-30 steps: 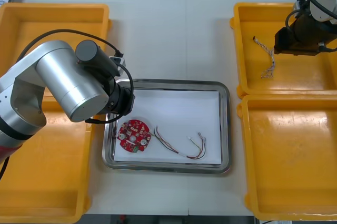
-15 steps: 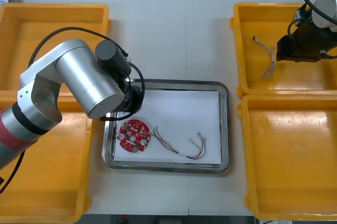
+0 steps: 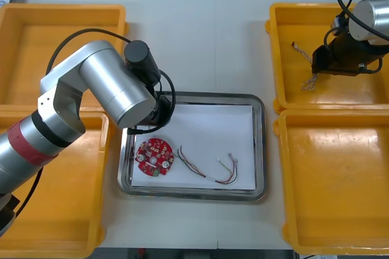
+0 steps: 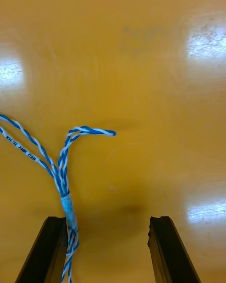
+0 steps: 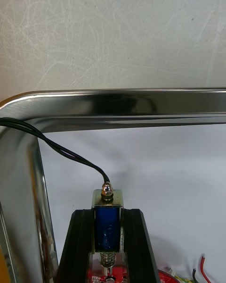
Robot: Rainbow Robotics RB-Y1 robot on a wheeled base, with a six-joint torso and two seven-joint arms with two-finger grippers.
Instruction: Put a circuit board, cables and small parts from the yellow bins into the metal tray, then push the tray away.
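The left tool (image 5: 108,212) is clenched on a blue-bodied small metal part (image 5: 108,226) trailing a black lead (image 5: 56,148). It is held over the metal tray's (image 3: 260,149) far left corner, likely to land clear of the circuit board (image 3: 155,156) and the red and yellow cable (image 3: 213,172). The right tool (image 4: 107,226) hangs released in the far right yellow bin (image 3: 276,46), with the twisted blue and white cable (image 4: 63,170) hard against one finger.

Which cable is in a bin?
Blue and white twisted cable, far right yellow bin, by the right gripper; red and yellow cable lies in the metal tray.
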